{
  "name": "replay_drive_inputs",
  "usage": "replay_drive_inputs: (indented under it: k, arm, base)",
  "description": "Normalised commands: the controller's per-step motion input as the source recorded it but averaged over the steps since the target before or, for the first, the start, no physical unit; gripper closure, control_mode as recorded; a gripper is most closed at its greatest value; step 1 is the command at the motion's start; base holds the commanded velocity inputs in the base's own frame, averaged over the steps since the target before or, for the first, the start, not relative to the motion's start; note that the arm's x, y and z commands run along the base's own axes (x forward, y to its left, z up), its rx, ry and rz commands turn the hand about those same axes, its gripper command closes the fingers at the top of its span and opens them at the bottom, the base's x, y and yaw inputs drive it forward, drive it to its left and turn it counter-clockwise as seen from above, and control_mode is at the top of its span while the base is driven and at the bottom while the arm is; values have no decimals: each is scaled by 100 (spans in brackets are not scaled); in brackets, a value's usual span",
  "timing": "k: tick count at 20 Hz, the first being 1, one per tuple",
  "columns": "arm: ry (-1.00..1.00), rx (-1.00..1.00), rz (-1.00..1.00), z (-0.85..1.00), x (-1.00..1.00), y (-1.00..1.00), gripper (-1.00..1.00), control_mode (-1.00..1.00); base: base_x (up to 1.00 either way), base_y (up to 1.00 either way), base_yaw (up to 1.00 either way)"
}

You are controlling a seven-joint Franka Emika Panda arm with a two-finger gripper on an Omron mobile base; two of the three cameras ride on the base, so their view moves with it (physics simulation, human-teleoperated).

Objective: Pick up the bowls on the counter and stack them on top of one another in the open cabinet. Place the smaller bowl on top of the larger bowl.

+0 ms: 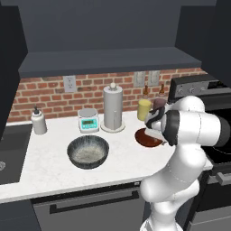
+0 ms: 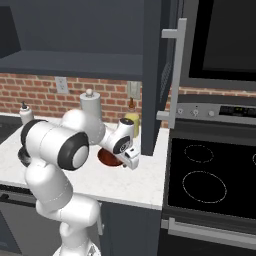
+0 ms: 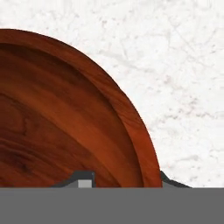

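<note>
The smaller bowl (image 1: 145,138), shallow and glossy reddish-brown, sits on the counter (image 1: 45,167) right of the paper towel stand. In the hand view its rim (image 3: 131,118) curves between my gripper's (image 3: 127,182) two tips, one inside the bowl and one outside. The gripper (image 2: 131,159) is open, low over the bowl's (image 2: 107,158) right edge. The larger bowl (image 1: 88,152), dark grey with a speckled inside, rests to the left near the counter's front. The open cabinet (image 1: 108,61) hangs above, its shelf bare.
A paper towel stand (image 1: 113,108), a kitchen scale (image 1: 88,120), a soap bottle (image 1: 39,122), a yellow canister (image 1: 144,109) and a maroon canister (image 1: 159,104) line the brick wall. The open cabinet door (image 2: 152,75) juts out beside the stove (image 2: 215,185). A sink (image 1: 9,153) lies left.
</note>
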Motion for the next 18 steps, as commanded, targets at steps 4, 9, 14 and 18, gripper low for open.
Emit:
replay_drive_inputs:
  k: [4, 9, 14, 18]
  arm:
    - [-23, 2, 0, 24, -33, 5, 100, -100]
    - [-33, 0, 0, 67, -74, 18, 100, -100]
    - [-10, 1, 8, 100, -46, 22, 100, -100]
    - [-3, 0, 13, 100, -26, 44, 100, -100]
  base:
    - [0, 0, 0]
    - [0, 0, 0]
    - [0, 0, 0]
    - [0, 0, 0]
